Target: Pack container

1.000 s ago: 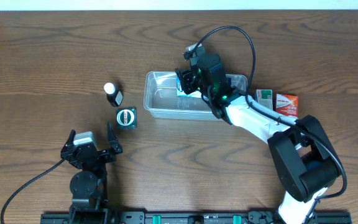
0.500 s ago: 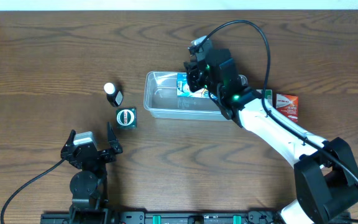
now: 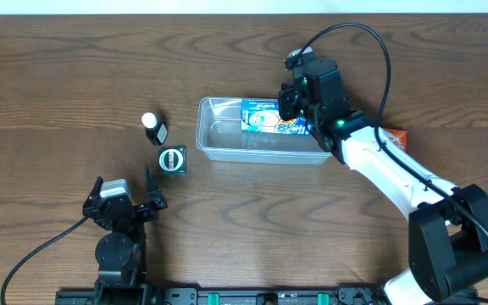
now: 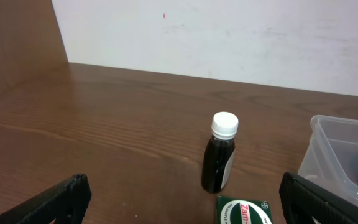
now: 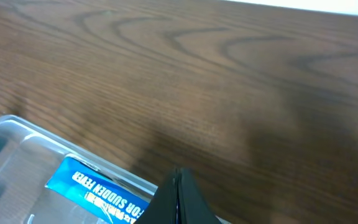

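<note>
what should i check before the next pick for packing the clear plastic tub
1. Blue cardboard box lying inside the clear rectangular plastic tub: ok
2. Right gripper shut, nothing in it: ok
3. Left gripper open and empty: ok
4. Dark bottle with white cap upright, reachable, but not packed: not ok
5. Green square box on the table outside the tub: not ok
6. Orange box free to grasp, mostly hidden by the right arm: cannot tell

Blue box (image 5: 97,186) in clear container (image 5: 18,142)
</note>
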Available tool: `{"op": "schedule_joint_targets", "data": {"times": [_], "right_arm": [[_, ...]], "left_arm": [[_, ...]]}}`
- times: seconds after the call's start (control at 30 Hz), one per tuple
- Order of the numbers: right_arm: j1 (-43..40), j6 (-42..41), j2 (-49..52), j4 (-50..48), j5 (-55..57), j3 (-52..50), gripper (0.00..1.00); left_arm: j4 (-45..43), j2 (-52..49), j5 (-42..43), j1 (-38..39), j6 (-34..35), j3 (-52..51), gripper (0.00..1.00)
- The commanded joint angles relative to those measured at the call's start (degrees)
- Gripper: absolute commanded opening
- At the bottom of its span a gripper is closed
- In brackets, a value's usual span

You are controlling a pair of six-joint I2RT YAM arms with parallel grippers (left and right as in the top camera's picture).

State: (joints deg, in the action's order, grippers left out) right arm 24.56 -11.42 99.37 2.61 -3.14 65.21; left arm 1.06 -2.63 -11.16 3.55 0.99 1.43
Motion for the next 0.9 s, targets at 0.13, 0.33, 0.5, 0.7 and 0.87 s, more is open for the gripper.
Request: {"op": "schedule_joint_targets", "data": {"times": [0.13, 0.33, 0.5, 0.7, 0.87], "right_arm": [[0.0, -1.9, -0.3, 2.3, -1.3, 0.5, 0.01], [0.0, -3.9, -0.3, 4.0, -4.1, 0.5, 0.01], [0.0, -4.0, -0.3, 4.2, -4.2, 0.5, 0.01], [0.0, -3.1, -0.2, 4.0, -2.4, 0.5, 0.01], [0.0, -3.1, -0.2, 4.1, -2.2, 0.5, 0.01]], "left_arm": [[1.9, -0.1, -1.6, 0.0, -1.0, -1.2, 0.98], [1.9, -0.1, -1.6, 0.0, -1.0, -1.2, 0.98], [1.9, -0.1, -1.6, 0.0, -1.0, -1.2, 0.98], [1.9, -0.1, -1.6, 0.0, -1.0, -1.2, 0.98], [1.9, -0.1, -1.6, 0.0, -1.0, -1.2, 0.98]]}}
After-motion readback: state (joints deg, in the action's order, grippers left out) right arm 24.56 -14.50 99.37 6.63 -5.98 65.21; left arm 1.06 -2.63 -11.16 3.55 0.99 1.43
